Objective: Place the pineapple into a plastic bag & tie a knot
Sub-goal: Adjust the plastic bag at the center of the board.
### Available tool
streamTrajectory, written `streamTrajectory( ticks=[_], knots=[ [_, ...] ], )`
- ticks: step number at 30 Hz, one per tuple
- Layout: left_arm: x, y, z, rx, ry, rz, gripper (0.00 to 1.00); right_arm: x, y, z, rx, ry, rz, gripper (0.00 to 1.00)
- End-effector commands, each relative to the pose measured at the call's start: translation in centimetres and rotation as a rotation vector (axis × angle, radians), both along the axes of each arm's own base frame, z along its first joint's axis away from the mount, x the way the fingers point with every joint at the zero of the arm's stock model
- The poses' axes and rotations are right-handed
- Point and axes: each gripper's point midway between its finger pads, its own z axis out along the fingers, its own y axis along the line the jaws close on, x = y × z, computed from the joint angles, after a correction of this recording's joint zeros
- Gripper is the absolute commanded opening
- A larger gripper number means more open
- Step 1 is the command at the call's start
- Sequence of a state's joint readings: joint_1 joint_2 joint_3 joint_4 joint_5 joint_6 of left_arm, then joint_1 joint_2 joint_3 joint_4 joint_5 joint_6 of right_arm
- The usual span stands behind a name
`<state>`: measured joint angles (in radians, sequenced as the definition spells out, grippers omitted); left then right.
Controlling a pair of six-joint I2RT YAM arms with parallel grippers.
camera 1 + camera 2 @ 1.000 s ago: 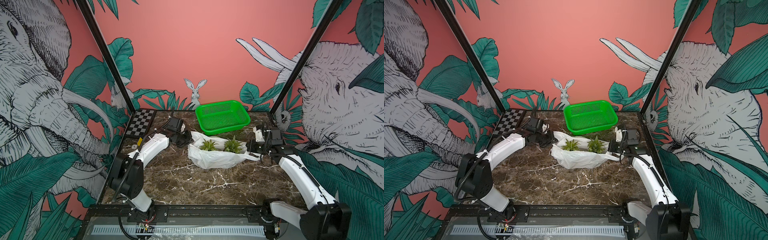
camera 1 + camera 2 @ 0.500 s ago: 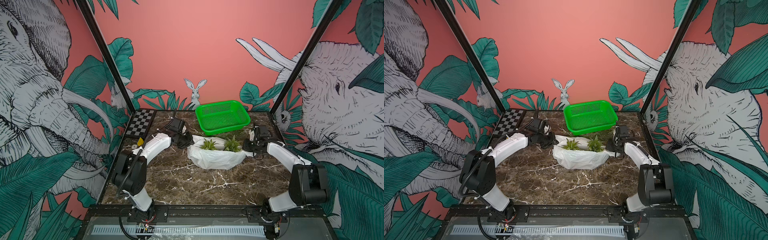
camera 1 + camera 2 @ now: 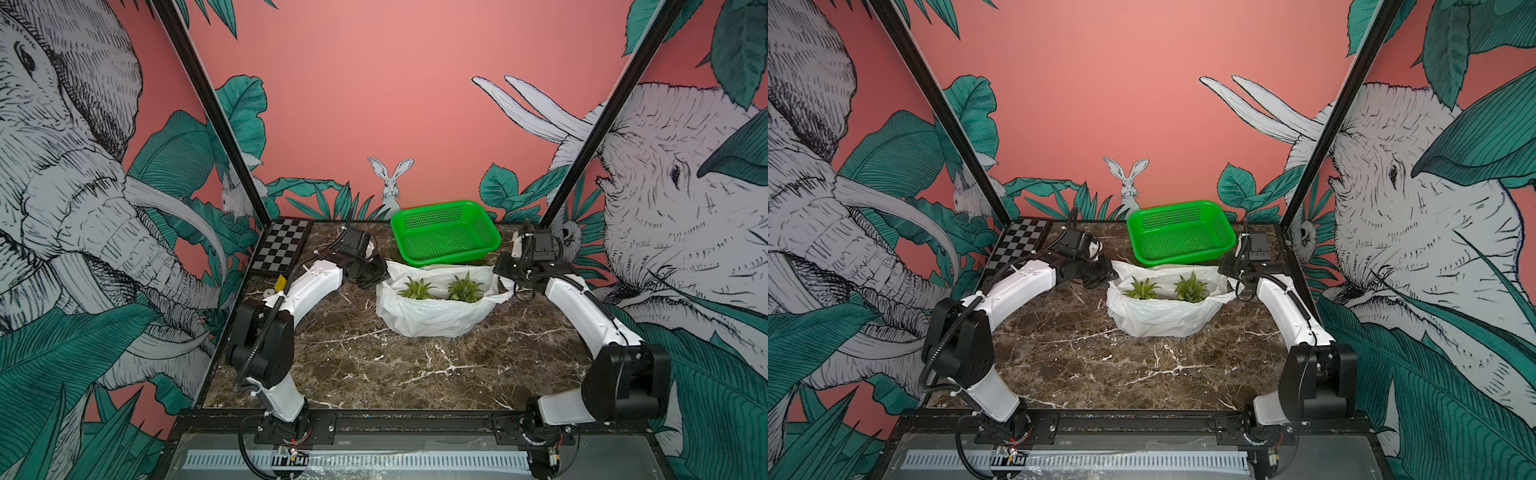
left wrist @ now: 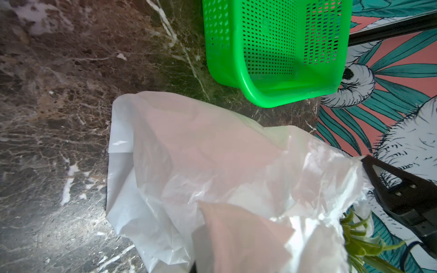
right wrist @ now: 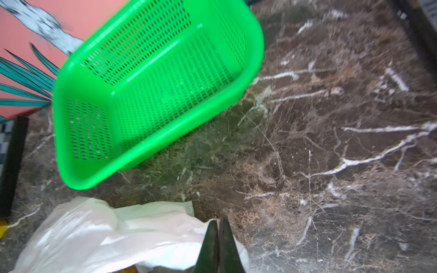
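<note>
Bag: plastic bag is set just right of frame centre in both top views, mouth open upward, long axis running left to right.
Contents: two pineapple crowns are seen inside, side by side.
Left gripper: pressed shut on the bag's left rim.
Right gripper: pressed shut on the right rim, equally near.
Knot: not yet formed; rims are judged due to be drawn toward centre.
Behind: green basket.
</note>
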<state>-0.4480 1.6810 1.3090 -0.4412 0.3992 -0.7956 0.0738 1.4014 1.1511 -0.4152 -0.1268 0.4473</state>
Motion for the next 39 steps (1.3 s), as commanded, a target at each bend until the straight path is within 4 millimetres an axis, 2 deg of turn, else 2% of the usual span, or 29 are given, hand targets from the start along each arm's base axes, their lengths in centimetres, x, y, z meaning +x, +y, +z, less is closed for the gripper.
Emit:
streamTrajectory(
  ticks=[1, 7, 8, 9, 10, 11, 12, 16, 20, 22, 25, 30, 33, 34, 36, 37, 38, 39],
  knots=[
    [0.3, 0.4, 3.6, -0.028, -0.09, 0.008, 0.0, 0.0, -0.3, 4.5, 0.024, -0.129, -0.021, 0.0],
    [-0.8, 0.9, 7.1, -0.086, -0.168, 0.013, 0.0, -2.3, 0.9, 9.2, 0.09, -0.241, 0.034, 0.0],
    [-0.9, 0.9, 7.7, -0.099, -0.181, 0.015, 0.0, -2.7, 1.0, 9.7, 0.097, -0.25, 0.041, 0.1],
    [-1.1, 0.9, 8.1, -0.111, -0.186, 0.018, 0.0, -3.2, 1.2, 10.2, 0.106, -0.255, 0.051, 0.39],
    [-1.3, 0.9, 8.5, -0.121, -0.191, 0.019, 0.0, -3.9, 1.2, 10.6, 0.11, -0.248, 0.047, 0.61],
    [-1.4, 0.8, 8.8, -0.131, -0.194, 0.019, 0.0, -4.6, 1.1, 10.8, 0.108, -0.237, 0.043, 0.71],
    [-1.5, 0.8, 9.0, -0.137, -0.193, 0.018, 0.0, -5.3, 0.8, 11.0, 0.106, -0.233, 0.033, 0.75],
    [-1.6, 0.6, 9.5, -0.163, -0.193, 0.015, 0.0, -8.9, -0.4, 10.6, 0.08, -0.193, -0.021, 0.84],
    [-1.7, 0.5, 9.7, -0.172, -0.192, 0.013, 0.0, -11.6, -1.0, 8.5, 0.054, -0.122, -0.044, 0.89],
    [-1.8, 0.5, 9.8, -0.175, -0.192, 0.012, 0.0, -12.2, -1.5, 7.4, 0.038, -0.097, -0.066, 0.89],
    [-1.9, 0.4, 9.8, -0.175, -0.19, 0.004, 0.0, -12.0, -1.4, 5.8, 0.049, -0.072, -0.073, 0.89],
    [-2.1, 0.4, 9.7, -0.172, -0.185, -0.006, 0.0, -9.7, -1.2, 3.1, 0.072, -0.053, -0.089, 0.88],
    [-2.2, 0.4, 9.6, -0.171, -0.178, -0.011, 0.0, -7.9, -0.8, 3.3, 0.094, -0.083, -0.08, 0.76],
    [-2.3, 0.4, 9.6, -0.172, -0.175, -0.013, 0.0, -7.5, -0.5, 3.8, 0.107, -0.101, -0.069, 0.64],
    [-2.6, 0.4, 9.9, -0.176, -0.173, -0.018, 0.0, -7.4, 0.0, 5.5, 0.121, -0.127, -0.043, 0.32],
    [-2.8, 0.4, 10.2, -0.177, -0.177, -0.021, 0.0, -7.8, 0.1, 6.7, 0.122, -0.134, -0.027, 0.14],
    [-2.9, 0.6, 10.5, -0.176, -0.179, -0.019, 0.0, -8.4, 0.3, 7.4, 0.12, -0.127, -0.014, 0.01],
    [-3.2, 0.7, 11.1, -0.176, -0.183, -0.016, 0.0, -9.3, 0.4, 8.4, 0.117, -0.118, 0.005, 0.0]
  ],
)
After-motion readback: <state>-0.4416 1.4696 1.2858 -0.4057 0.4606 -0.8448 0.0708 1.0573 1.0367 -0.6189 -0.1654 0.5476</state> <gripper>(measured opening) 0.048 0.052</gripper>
